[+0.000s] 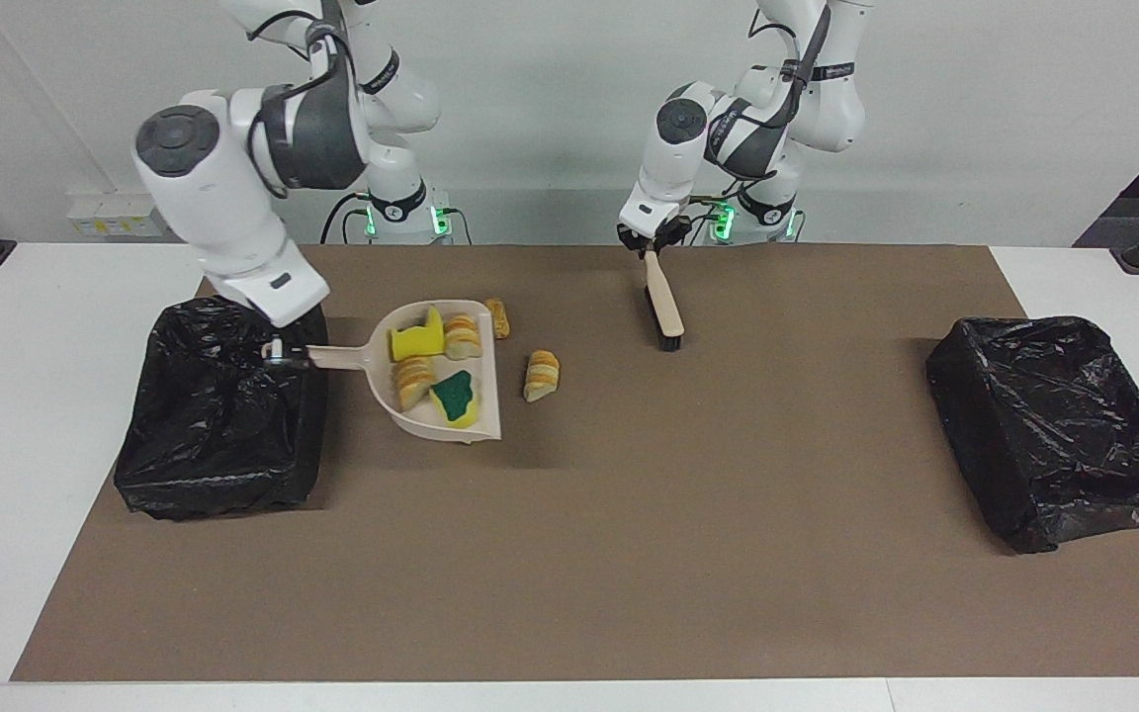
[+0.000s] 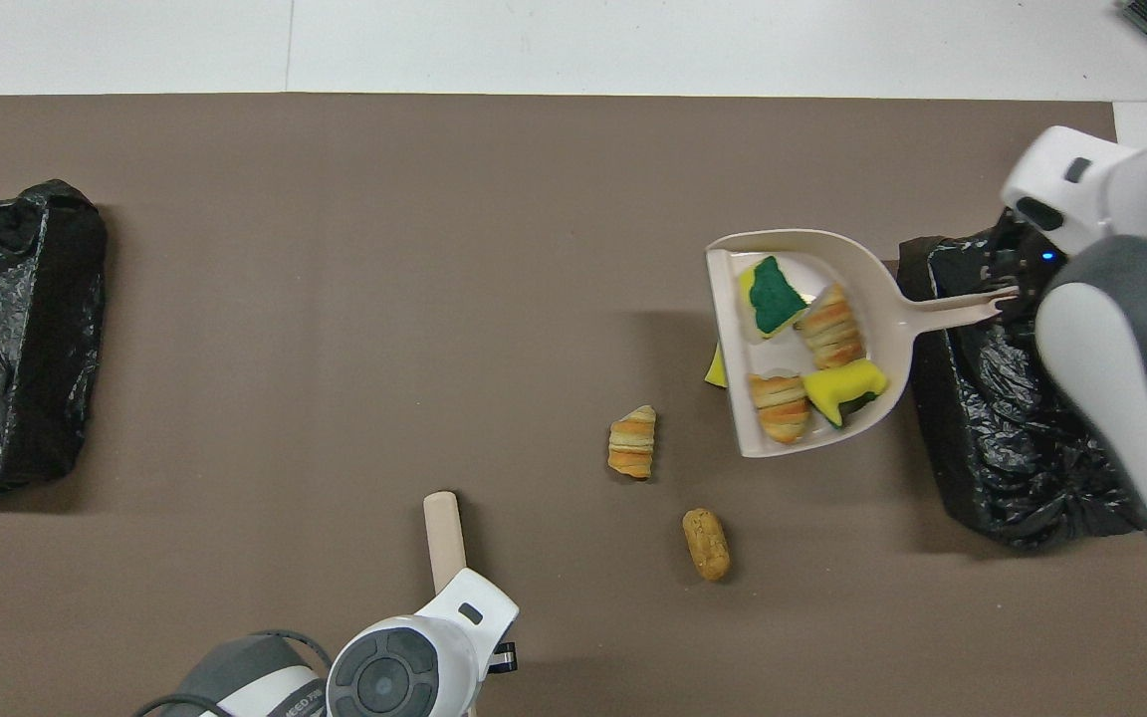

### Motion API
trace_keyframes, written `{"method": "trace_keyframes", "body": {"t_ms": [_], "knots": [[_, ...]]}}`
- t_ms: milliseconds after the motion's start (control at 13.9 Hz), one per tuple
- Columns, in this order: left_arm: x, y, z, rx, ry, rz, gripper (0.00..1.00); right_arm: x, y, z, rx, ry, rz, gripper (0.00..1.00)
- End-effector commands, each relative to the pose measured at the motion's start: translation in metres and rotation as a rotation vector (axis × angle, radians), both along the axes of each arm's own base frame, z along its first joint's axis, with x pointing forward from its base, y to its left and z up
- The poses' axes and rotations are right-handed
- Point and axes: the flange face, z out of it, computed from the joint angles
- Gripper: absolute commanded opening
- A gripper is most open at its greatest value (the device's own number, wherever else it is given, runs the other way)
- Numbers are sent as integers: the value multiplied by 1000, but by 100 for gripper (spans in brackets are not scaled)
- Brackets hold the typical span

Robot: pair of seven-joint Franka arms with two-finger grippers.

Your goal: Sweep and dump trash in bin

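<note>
- Facing view: my right gripper [image 1: 278, 358] is clamped on the dustpan [image 1: 446, 391] handle, over the bin [image 1: 219, 405] edge. Four trash bits [image 1: 431, 371] could slide off if I tip early.
- My left gripper [image 1: 651, 240] waits, pinching the brush [image 1: 665, 307].
- Overhead view: a croissant [image 2: 632, 441], a bread lump [image 2: 706, 543] and a yellow bit [image 2: 714, 368] lie on the mat [image 2: 335, 249] below my pan.

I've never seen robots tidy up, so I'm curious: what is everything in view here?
trash chunks: seven, yellow, green, orange-cream; four in the dustpan, two on the mat, one peeking from under the dustpan
dustpan: one, beige, held up beside the bin at the right arm's end
brush: one, beige with black bristles, resting on the mat
bins: two, black-lined, one at each end
mat: one, brown
right gripper: shut on dustpan handle
left gripper: shut on brush
</note>
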Motion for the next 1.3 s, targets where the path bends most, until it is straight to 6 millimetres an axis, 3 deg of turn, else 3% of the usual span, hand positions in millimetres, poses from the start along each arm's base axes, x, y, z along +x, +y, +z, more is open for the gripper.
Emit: {"method": "trace_keyframes", "body": {"t_ms": [0, 72, 216, 433, 577, 794, 1010, 1227], "knots": [[15, 13, -7, -28, -6, -112, 73, -17, -91, 5, 22, -31, 9, 0], [21, 16, -5, -34, -6, -121, 96, -23, -121, 6, 7, -42, -16, 0], [40, 18, 16, -40, 4, -94, 100, -34, -161, 9, -22, -48, -63, 0], [97, 46, 65, -54, -37, -16, 100, -43, -197, 13, -82, -75, -44, 0], [141, 85, 97, -66, -100, -21, 100, -46, -208, 15, -91, -88, -22, 0], [195, 137, 126, -100, -138, -31, 100, -53, -233, 19, -184, -91, -9, 0], [244, 187, 151, -71, -148, -110, 100, -57, -233, 16, -233, -64, 18, 0], [272, 231, 164, -64, -183, -138, 100, -58, -225, 9, -300, -74, 30, 0]]}}
